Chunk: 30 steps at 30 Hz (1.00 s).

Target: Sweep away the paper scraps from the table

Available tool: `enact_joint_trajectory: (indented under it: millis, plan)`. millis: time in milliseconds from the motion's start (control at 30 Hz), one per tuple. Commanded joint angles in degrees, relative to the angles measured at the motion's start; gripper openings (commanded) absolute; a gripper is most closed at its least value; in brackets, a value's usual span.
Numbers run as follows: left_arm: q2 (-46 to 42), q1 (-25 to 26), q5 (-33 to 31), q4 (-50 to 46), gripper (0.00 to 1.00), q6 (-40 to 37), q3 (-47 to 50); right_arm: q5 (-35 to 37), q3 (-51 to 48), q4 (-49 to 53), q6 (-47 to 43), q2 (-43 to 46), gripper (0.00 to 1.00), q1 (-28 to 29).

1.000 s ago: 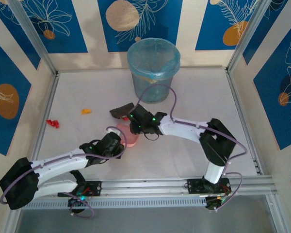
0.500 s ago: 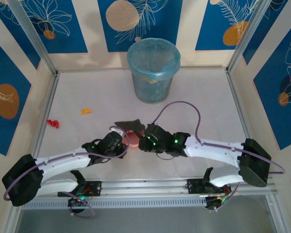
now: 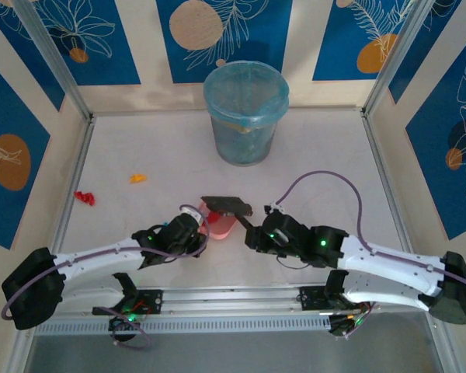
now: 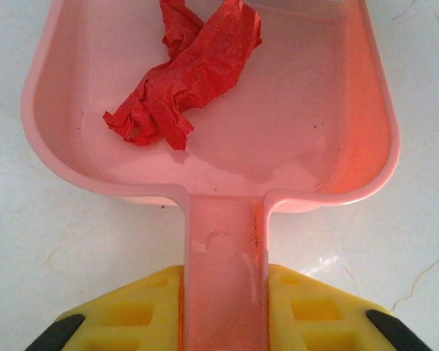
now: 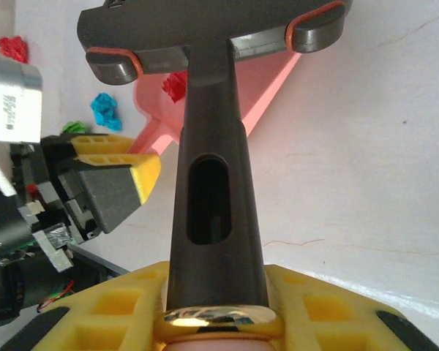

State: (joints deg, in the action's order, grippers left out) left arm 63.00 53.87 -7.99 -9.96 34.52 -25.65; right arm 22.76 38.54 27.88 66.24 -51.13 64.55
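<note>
My left gripper [image 3: 193, 231] [image 4: 223, 292] is shut on the handle of a pink dustpan [image 3: 221, 225] [image 4: 314, 110] lying flat on the table [image 3: 318, 163]. A crumpled red paper scrap [image 4: 179, 80] sits inside the pan. My right gripper [image 3: 258, 229] [image 5: 216, 292] is shut on the dark handle of a brush, whose head [image 3: 227, 205] [image 5: 212, 33] is at the pan's mouth. Loose paper scraps lie to the left: an orange one [image 3: 137, 178] and a red one [image 3: 84, 198]. The right wrist view shows blue [image 5: 104, 110], green [image 5: 74, 127] and red [image 5: 14, 48] scraps beyond the pan.
A blue-lined waste bin [image 3: 245, 113] stands at the back centre of the table. Aluminium rails [image 3: 74, 179] edge the surface, with patterned walls behind them. Both arms lie low across the near half.
The right arm has swung down and to the right toward the near edge, carrying the brush head from the pan's far left to its mouth. The left arm and dustpan shifted slightly right.
</note>
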Motion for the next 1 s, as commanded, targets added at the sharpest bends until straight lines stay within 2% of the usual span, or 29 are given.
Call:
enact_joint_trajectory:
  millis: [0,233,333,433,500,633,767,800,867,967]
  plan:
    - [-1.3,1.1,-0.2,-2.8,0.00,-1.2,0.2,5.9,0.4,3.0,-1.8,5.7,0.00,0.0]
    - [-4.3,2.6,-1.3,-2.5,0.00,-2.1,0.6,20.9,2.0,12.0,-2.6,16.3,0.00,-0.5]
    - [-6.4,3.2,-2.3,-2.6,0.00,-2.5,0.9,30.0,3.6,21.7,2.6,18.7,0.00,-0.9]
    - [-8.9,3.7,-3.1,-2.9,0.00,-2.9,1.5,35.3,3.4,26.9,5.2,20.3,0.00,-3.4]
    - [-11.0,3.8,-3.5,-2.7,0.00,-3.2,2.0,36.2,2.1,23.9,1.6,20.6,0.00,-7.4]
    - [-14.9,4.2,-4.1,-2.4,0.00,-3.8,3.0,32.8,-0.9,12.2,-7.0,17.3,0.00,-18.8]
    - [-19.2,4.6,-4.7,-2.5,0.00,-4.6,4.0,14.0,-2.8,-0.2,-8.9,8.8,0.00,-36.3]
    - [-20.0,4.7,-4.9,-2.4,0.00,-4.7,4.2,10.4,-3.2,-2.7,-9.5,6.3,0.00,-38.8]
    - [-22.0,4.7,-5.4,-2.8,0.00,-5.1,4.7,7.1,-2.8,-7.1,-10.7,-0.3,0.00,-41.4]
    - [-24.3,4.8,-6.2,-3.2,0.00,-5.6,5.1,9.2,-1.1,-8.4,-12.1,-8.4,0.00,-41.5]
